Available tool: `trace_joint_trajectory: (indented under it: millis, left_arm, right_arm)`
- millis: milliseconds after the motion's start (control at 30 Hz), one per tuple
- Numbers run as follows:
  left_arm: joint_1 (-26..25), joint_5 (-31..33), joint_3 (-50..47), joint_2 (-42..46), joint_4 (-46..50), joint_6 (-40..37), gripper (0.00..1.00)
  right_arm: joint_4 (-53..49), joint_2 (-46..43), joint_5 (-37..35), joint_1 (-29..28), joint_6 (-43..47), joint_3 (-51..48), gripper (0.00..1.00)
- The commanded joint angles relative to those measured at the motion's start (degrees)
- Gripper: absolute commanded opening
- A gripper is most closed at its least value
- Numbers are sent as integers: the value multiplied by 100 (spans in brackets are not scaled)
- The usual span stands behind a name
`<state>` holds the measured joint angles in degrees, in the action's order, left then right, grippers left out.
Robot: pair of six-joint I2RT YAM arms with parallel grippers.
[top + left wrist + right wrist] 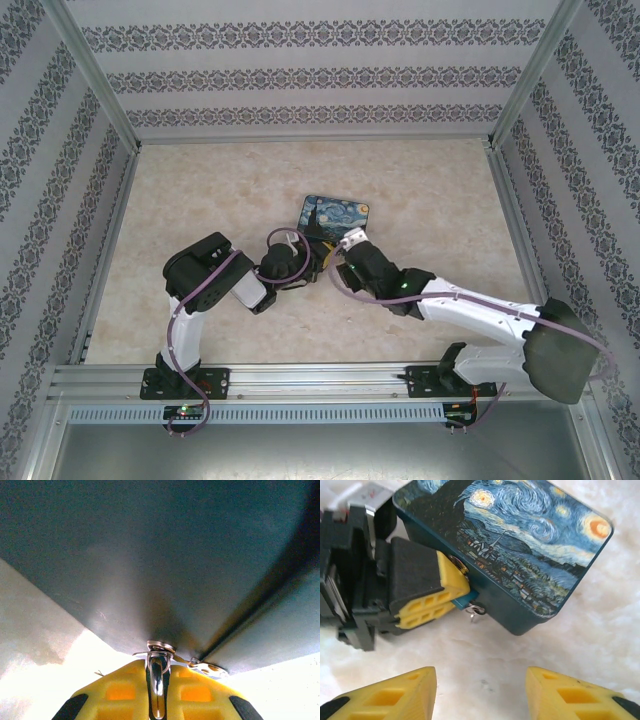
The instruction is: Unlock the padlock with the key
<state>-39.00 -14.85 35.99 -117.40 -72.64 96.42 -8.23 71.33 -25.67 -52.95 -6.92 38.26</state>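
Left gripper (158, 670), jaws pinched narrow on the padlock (464, 601), holds it against the near-left side of the painted tin (520, 545). Further right, right gripper (481, 692) hovers above the bench (605, 630), jaws wide and empty.

Top external camera high behind the arm bases (185, 382), looking down over the whole table (200, 190), left wrist camera tight against the dark side of the tin (160, 555), right wrist camera farther back — sharing that tin corner and the left gripper (457, 594).
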Motion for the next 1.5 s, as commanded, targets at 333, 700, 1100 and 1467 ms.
trace_joint_trajectory:
  millis: [333,700,1100,1467]
  left_arm:
    - [-33,-289,-65,-116,762,-150,0]
    - [33,-370,-129,-76,734,-150,0]
    - [103,-465,-187,-63,664,-141,0]
    - [111,-484,-178,-89,655,-148,0]
  right_arm:
    - [278,1165,-223,-151,932,427,39]
    - [293,1814,-146,58,886,725,36]
    - [258,2271,-35,346,919,1051,32]
    - [278,2537,97,593,921,1250,25]
